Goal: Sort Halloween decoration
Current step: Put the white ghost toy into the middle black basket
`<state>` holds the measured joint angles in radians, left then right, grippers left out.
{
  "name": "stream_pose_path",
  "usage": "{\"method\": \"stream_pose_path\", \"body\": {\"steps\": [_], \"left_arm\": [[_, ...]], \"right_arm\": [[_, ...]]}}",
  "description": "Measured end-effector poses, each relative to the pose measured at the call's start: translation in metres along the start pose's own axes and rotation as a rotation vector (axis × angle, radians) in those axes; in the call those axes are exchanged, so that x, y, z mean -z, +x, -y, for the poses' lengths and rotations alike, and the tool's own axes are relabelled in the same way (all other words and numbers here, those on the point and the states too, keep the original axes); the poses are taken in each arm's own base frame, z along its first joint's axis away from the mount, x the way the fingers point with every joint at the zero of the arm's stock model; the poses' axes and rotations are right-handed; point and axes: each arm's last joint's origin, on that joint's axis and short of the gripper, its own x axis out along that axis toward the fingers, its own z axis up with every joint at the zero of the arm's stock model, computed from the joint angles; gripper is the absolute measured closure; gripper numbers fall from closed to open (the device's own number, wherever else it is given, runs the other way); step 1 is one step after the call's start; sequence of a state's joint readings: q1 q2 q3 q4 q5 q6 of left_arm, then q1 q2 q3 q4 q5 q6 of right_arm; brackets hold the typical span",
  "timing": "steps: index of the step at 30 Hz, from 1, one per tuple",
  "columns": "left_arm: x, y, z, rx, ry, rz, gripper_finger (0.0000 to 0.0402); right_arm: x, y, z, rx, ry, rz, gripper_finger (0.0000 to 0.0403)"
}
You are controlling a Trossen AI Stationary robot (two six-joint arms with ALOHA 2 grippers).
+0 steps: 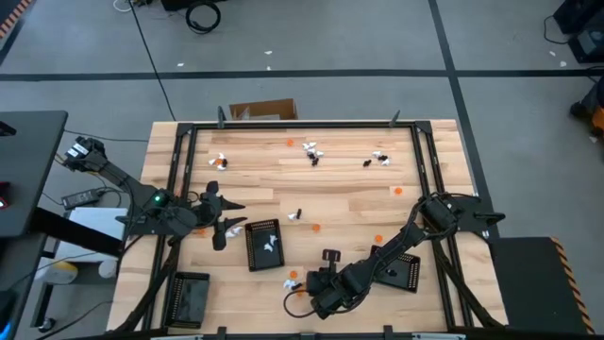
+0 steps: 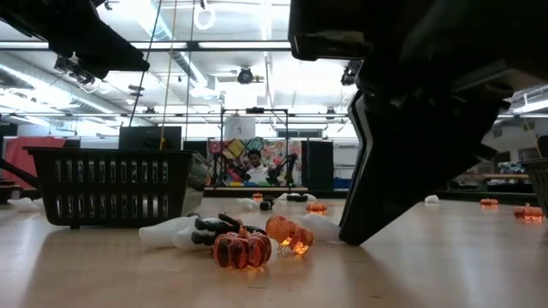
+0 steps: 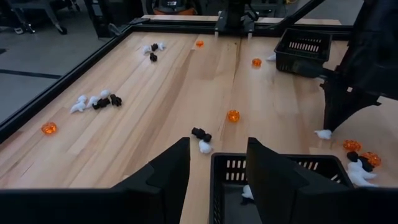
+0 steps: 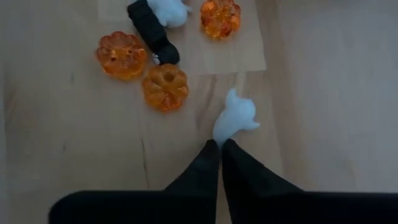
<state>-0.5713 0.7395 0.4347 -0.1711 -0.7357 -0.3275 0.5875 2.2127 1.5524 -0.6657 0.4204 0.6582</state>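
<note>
The table [image 1: 359, 184] is light wood made of long boards, with a dark metal frame [image 1: 423, 151] round its edges. The floor around it is grey with dark lines across it.

The right gripper [image 4: 221, 146] is low down, almost on the wood. Its two dark fingers are pressed together with only a thin line between them. A little white ghost toy [image 4: 235, 118] lies right at the tips. It touches them or nearly does, but it is not between them. Just past the ghost are three orange pumpkins [image 4: 165, 86] close together, and a black toy [image 4: 153, 32] with another white piece [image 4: 169, 10] beside it.

The left gripper [image 3: 217, 165] hangs over the near edge of a black tray [image 3: 273, 168]. Its fingers are apart and nothing is between them. A white toy [image 3: 247, 191] lies inside that tray, under the gripper. Just ahead of the fingers, a black and white pair [image 3: 202, 139] sits on the wood. A bit farther is an orange ball [image 3: 232, 116]. Far off to one side is a bunch of white and black toys [image 3: 96, 101], and an orange one [image 3: 49, 128] lies near the frame. Another black tray [image 3: 303, 51] sits far ahead.

From table height, a black basket [image 2: 111, 186] stands on the wood, with pumpkins [image 2: 241, 248] in front. The room behind is big and bright, with long lights on the ceiling. A person [image 2: 253, 167] sits far back by a colourful wall
</note>
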Motion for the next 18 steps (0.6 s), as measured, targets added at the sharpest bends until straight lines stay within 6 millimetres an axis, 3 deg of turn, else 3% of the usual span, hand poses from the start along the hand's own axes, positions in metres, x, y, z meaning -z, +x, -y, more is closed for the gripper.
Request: {"method": "stream_pose_path", "body": {"steps": [11, 18], "left_arm": [[0.000, 0.000, 0.000, 0.000, -0.002, 0.000, 0.0240], [0.000, 0.000, 0.000, -0.001, 0.000, -0.002, 0.0240]], "right_arm": [[-0.003, -0.017, 0.018, 0.094, -0.006, -0.062, 0.0398], [-0.014, -0.026, 0.015, 0.060, -0.016, -0.037, 0.0390]]}}
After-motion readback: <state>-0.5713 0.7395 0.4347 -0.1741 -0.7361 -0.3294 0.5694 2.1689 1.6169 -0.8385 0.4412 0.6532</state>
